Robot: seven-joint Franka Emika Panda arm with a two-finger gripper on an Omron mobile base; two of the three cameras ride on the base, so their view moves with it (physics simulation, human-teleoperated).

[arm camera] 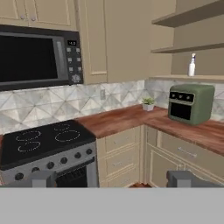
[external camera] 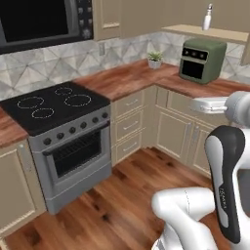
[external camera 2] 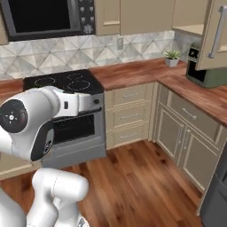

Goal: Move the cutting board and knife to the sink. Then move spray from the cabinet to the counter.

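Note:
The spray (arm camera: 191, 65), a slim white bottle, stands upright on the lowest shelf of the open tan cabinet (arm camera: 192, 78), above a green toaster oven. It also shows at the top right of the left base view as the spray (external camera: 208, 17) on the cabinet shelf (external camera: 205, 33). My gripper (arm camera: 113, 179) is open with nothing between its fingertips (arm camera: 41, 178). It is held in mid-air well short of the red-brown counter (arm camera: 122, 120), facing the corner. The cutting board, the knife and the sink are out of view.
A green toaster oven (arm camera: 190, 103) sits on the counter under the shelf, with a small potted plant (arm camera: 148, 103) in the corner. A black stove (external camera: 53, 105) and a microwave (external camera: 44, 22) are to the left. A cupboard door (external camera 2: 213, 35) with a metal handle hangs at the right of the right base view.

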